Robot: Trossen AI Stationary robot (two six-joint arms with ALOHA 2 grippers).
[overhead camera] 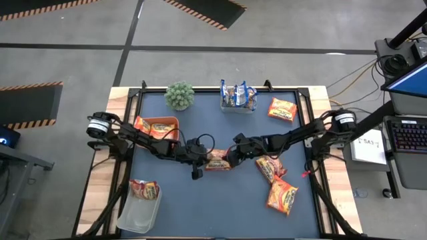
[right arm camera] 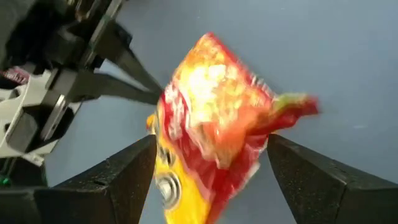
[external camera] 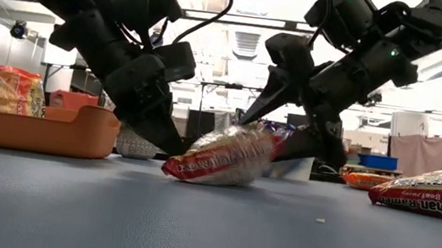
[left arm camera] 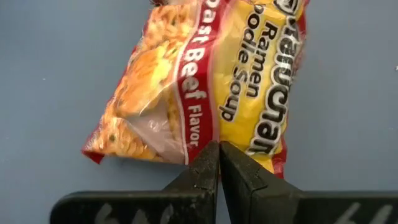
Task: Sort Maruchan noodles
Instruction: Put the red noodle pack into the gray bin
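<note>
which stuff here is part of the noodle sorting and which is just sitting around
Part of the job:
- roast beef packet at table centre, pinched by the shut left gripper; right gripper open around its other end
- three loose packets on the right
- orange tray, clear tub, clear bin, each holding packets

Lying about:
- small potted plant
- keyboard

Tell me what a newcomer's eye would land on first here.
Both arms meet mid-table over one roast beef noodle packet. The left gripper is shut on the packet's edge, while the right gripper stands open around its other end. More packets lie on the right side of the table, and an orange tray with packets sits on the left.
</note>
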